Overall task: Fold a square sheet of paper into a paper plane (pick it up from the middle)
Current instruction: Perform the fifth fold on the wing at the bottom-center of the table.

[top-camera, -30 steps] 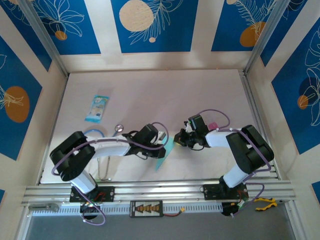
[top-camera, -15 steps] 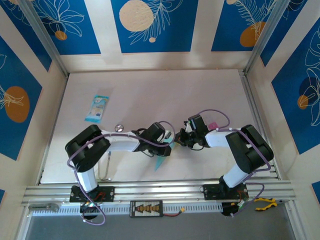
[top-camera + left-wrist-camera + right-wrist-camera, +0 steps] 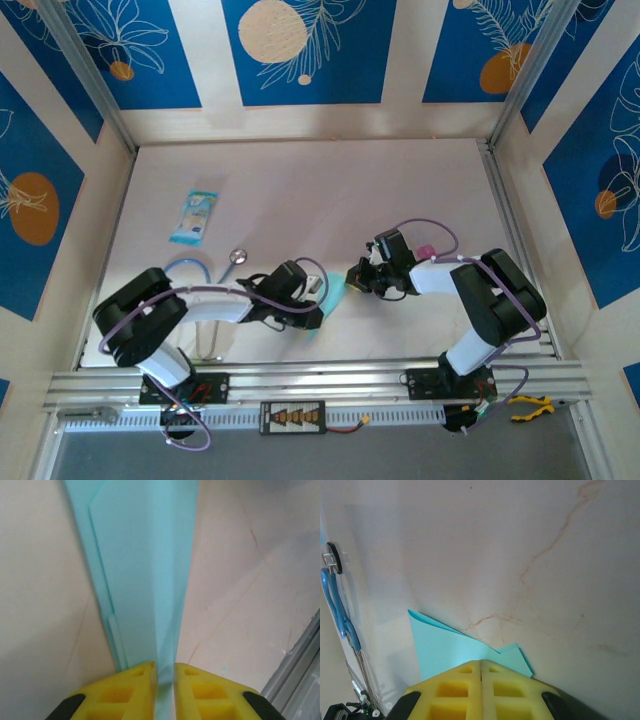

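1. Top view: the folded paper (image 3: 334, 292) is in the lower middle of the frame, between the left gripper (image 3: 320, 303) and the right gripper (image 3: 357, 280). A printed packet (image 3: 194, 217) lies well apart at the upper left. The two wrists cover most of the paper, so its shape is hard to make out here
2. Left wrist view: the paper runs from the top of the frame down into the narrow gap between the yellow fingers (image 3: 125, 692). The fingers are almost together, one on each side of the fold. I cannot tell if they press it or only stand beside it. I judge the step to be sharpening the long crease. It should go well with a straight slide along the fold, light pressure, and the other end fixed, so the thin paper does not twist or tear. The bottom edge cuts off the lower end
3. Right wrist view: the right gripper is closed, fingers meeting, and seems to pinch a corner of the paper at the lower centre. The fingers hide the pinch point itself. A blue tube (image 3: 340, 610) is cut off at the left edge
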Tool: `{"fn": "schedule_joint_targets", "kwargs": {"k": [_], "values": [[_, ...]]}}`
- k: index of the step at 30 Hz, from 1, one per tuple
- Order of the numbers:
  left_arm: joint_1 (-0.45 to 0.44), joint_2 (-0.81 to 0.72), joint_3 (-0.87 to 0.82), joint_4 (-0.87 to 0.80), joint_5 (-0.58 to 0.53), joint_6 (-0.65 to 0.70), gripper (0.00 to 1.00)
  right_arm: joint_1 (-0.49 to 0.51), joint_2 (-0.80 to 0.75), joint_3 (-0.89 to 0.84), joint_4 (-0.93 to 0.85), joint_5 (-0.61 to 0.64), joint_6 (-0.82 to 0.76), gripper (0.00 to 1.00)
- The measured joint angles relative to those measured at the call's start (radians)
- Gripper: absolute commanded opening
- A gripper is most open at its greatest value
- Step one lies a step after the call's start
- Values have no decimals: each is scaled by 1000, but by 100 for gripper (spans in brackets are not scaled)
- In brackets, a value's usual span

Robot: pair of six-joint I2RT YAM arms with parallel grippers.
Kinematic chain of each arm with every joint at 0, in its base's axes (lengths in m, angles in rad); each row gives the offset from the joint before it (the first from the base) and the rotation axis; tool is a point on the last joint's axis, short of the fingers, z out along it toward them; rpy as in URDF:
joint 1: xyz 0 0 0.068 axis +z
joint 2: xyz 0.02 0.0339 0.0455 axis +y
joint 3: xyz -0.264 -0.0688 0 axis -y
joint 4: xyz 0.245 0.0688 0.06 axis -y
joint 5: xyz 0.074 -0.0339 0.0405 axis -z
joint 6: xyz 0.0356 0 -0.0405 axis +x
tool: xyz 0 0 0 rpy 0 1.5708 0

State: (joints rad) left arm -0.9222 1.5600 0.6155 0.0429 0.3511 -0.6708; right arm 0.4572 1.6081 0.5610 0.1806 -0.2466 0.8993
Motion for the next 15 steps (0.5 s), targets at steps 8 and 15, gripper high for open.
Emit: {"fn": "schedule_joint_targets", "kwargs": {"k": [8,15], "values": [[-12,-175,-39,-179,-43,0,19,7,0,9,-14,8,0,0],[-14,-138,111,-155,-28,-3,23,11,0,11,-17,12,0,0]]}}
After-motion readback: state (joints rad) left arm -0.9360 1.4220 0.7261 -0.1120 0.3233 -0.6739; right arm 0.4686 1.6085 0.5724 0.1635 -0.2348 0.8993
